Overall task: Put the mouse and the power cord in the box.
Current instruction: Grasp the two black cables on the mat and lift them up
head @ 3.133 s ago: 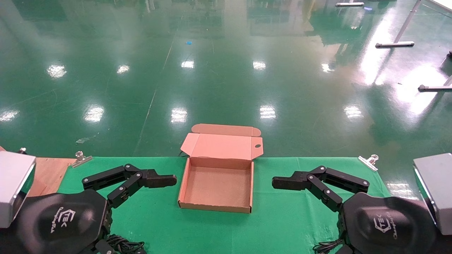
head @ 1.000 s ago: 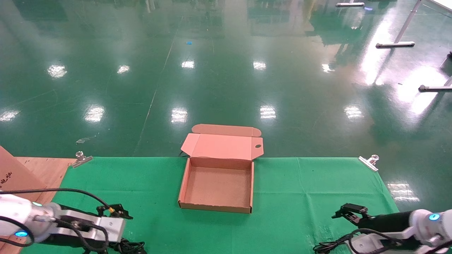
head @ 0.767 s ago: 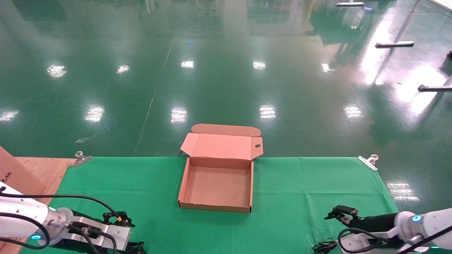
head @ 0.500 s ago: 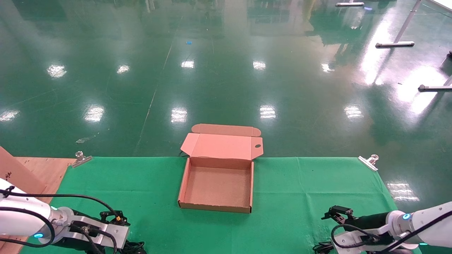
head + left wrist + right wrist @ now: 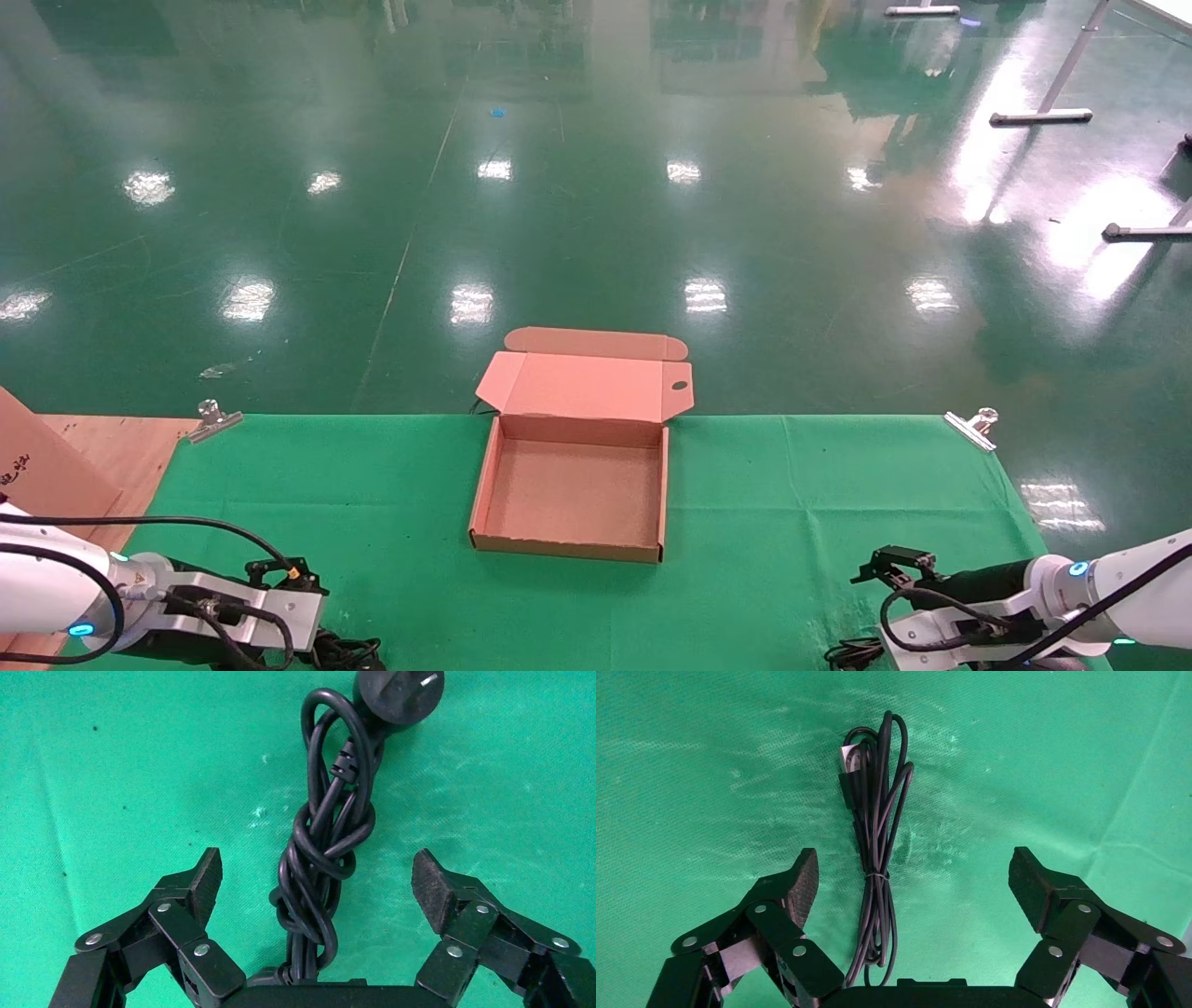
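Here, the left gripper (image 5: 316, 881) hangs wide open over the power cord (image 5: 325, 860) — its long axis crosses the gap between the fingers. The box (image 5: 570, 540) sits mid-table. The right gripper (image 5: 912, 881), equally spread, straddles a thin wire bundle (image 5: 873, 846).

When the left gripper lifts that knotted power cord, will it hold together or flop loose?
The power cord is twisted into a tight knot, so it will probably lift as one bundle. The plug sticks out past the knot and may droop and swing. The left gripper is open, straddling the knot: a sensible grasp point.
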`<state>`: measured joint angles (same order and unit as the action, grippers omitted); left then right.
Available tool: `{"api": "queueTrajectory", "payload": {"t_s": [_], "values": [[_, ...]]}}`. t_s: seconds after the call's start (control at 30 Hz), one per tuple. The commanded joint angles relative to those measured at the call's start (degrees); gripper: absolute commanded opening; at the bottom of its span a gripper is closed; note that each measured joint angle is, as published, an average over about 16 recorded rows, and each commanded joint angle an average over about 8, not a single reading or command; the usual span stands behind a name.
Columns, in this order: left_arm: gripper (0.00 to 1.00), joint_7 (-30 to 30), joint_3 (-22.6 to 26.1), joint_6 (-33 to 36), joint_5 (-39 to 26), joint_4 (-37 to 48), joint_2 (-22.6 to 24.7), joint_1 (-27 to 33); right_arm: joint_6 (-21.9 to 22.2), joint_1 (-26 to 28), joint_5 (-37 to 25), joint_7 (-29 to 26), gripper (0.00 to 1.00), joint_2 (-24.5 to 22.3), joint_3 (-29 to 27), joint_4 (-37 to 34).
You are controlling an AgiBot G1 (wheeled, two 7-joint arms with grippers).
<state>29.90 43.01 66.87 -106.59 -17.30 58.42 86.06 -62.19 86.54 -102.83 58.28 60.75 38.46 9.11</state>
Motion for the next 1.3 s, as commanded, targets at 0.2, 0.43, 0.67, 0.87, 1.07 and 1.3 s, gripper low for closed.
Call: {"api": "queueTrajectory", "payload": {"t_s": [0.2,0.43,0.67,0.87,1.07,1.3], "values": [[0.00,2.4,-0.3,0.5,0.6,2.5,0.3,0.6,0.2,1.3,-0.1,2.6,0.00,0.7,0.1,-2.9],[0.00,4.0,-0.4,0.9,1.0,4.2,0.3,0.7,0.5,1.7,-0.1,4.3,0.00,0.9,0.1,-4.9],[0.00,5.0,-0.5,0.9,1.1,5.6,0.1,0.7,0.5,2.1,-0.1,5.4,0.00,1.1,0.1,-6.2],[0.00,5.5,-0.5,0.7,1.0,6.7,0.4,0.9,0.5,2.4,-0.1,6.0,0.00,1.3,0.0,-7.0],[0.00,6.1,-0.5,0.6,1.0,7.6,0.6,1.1,0.4,2.6,-0.1,6.4,0.00,1.4,0.0,-7.6],[0.00,6.7,-0.7,1.2,1.3,8.2,0.2,2.0,0.0,2.9,0.0,6.8,0.00,1.4,0.0,-8.1]]}}
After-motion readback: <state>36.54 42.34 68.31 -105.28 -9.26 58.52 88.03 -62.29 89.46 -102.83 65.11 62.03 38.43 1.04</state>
